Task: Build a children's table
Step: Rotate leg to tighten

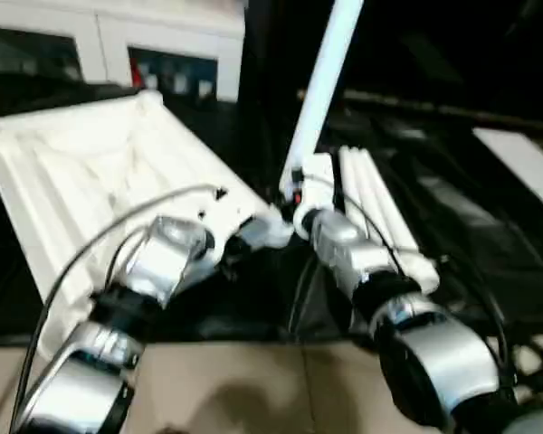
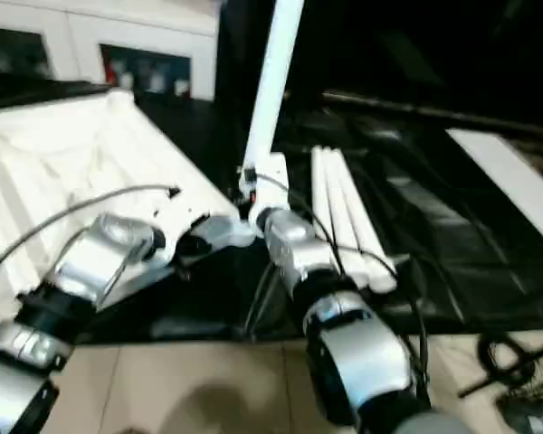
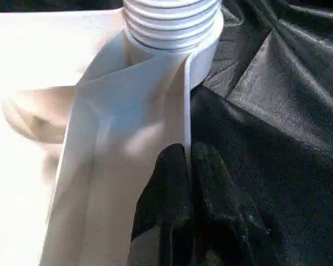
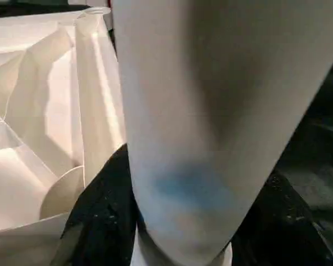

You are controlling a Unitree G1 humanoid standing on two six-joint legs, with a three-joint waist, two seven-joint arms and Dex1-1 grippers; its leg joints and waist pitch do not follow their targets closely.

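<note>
Standing: tabletop point(image 1: 90, 172) lies upside down on the black cloth, ribs up, to my left.
Corner socket point(image 3: 172, 25): threaded, at the near right corner of the top, just ahead of my left gripper point(image 3: 187, 160).
Left gripper: fingers pressed together on the thin rim wall.
Leg point(image 1: 321, 86): held almost upright, long axis rising from the socket.
Right gripper point(image 1: 299, 194): clamped around the leg's lower end.
Spare legs point(image 1: 376, 212): lying just beside, on the right.

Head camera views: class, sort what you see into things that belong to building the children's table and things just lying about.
Belongs to the job:
- table top, ribbed underside up
- leg held by the right gripper
- spare legs on the black cloth

Lying about:
- white cabinet
- flat white board
</note>
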